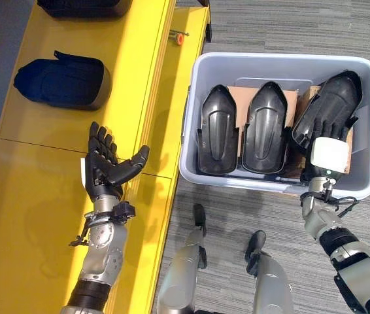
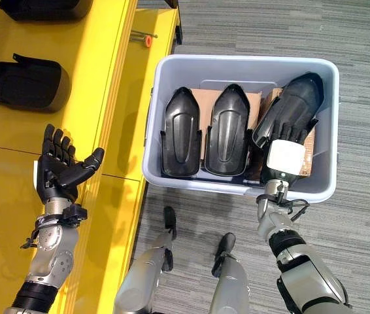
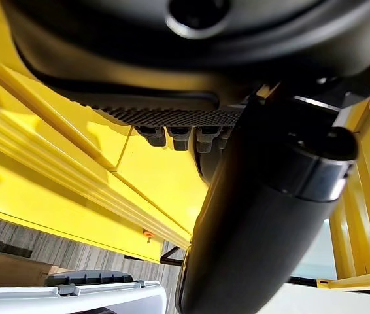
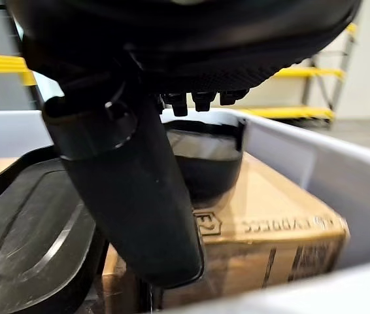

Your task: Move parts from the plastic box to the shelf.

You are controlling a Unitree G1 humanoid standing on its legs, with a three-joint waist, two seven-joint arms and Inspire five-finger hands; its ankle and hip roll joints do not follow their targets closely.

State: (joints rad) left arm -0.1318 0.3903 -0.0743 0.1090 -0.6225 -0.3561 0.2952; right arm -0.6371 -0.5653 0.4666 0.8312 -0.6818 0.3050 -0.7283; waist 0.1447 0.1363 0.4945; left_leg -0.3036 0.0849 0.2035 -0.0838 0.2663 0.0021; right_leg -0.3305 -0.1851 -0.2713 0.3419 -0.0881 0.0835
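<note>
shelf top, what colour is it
Bright yellow, plain with no pattern. The shelf shows best in the left eye view, under the left hand.

Both arms are silver-grey metal with black ribbed bands near the wrists. The dark, segmented left hand is matte black with a white cover on its back, and the dark right hand carries a glossy white rounded cover on its back.

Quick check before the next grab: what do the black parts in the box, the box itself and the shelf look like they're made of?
Black parts: likely moulded hard plastic, semi-gloss, judging by soft highlights on smooth ribbed shells. Box: translucent grey-white plastic, thin rounded rim. Shelf: flat panels with a glossy yellow coat, probably painted metal, though that is uncertain.
</note>
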